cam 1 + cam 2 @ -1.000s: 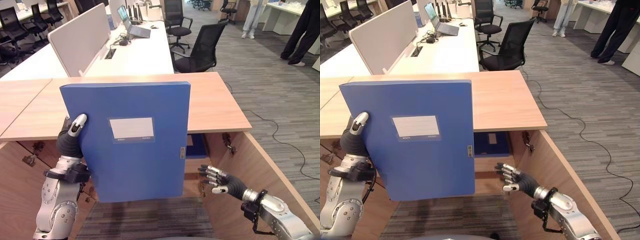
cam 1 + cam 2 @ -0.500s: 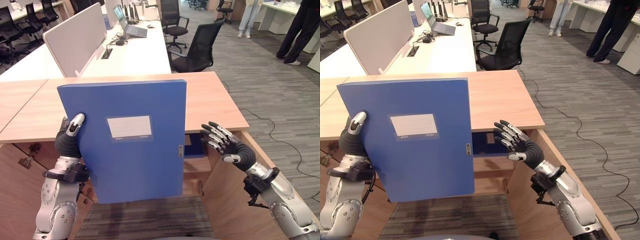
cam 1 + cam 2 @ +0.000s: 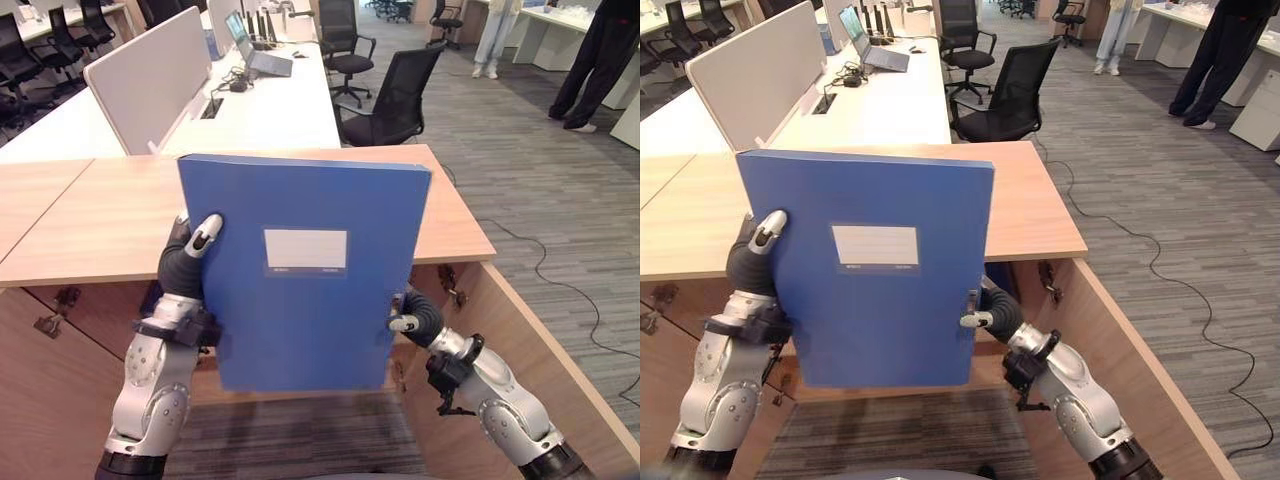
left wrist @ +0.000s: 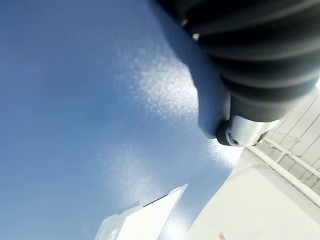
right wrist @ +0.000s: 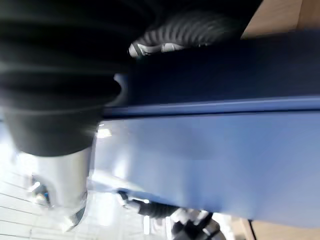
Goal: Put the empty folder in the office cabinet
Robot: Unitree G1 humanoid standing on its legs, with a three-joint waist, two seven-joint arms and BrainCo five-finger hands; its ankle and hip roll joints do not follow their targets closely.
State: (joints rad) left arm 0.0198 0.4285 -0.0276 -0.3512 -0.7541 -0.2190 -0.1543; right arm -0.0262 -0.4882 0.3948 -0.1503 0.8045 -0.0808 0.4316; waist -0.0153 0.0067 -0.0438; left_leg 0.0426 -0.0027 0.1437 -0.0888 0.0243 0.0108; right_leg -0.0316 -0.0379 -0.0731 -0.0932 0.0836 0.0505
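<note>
Left hand (image 3: 190, 262) at centre left of the left eye view, thumb hooked over the front of the blue folder (image 3: 305, 275), fingers hidden behind it, so clamping its left edge. Folder upright in mid-frame, above the wooden cabinet top (image 3: 90, 215) and in front of it, white label facing the camera, lower edge over the gap at the cabinet front. Right hand (image 3: 412, 313) at lower centre right, thumb pressed on the folder's right edge by the small clasp; rest of its fingers behind the cover, so impossible to say whether curled or straight. Open cabinet door (image 3: 545, 350) slanting toward the lower right corner, a blue thing just visible in the shadowed compartment beside the right hand.

Best handled as a two-sided carry: keep both edges pinched evenly, lower without letting the bottom corner swing, then tip the top back and feed the narrow edge into the opening under the top board. Likely risks: catching the cabinet's top edge, or fouling the door hinge with the right wrist.
</note>
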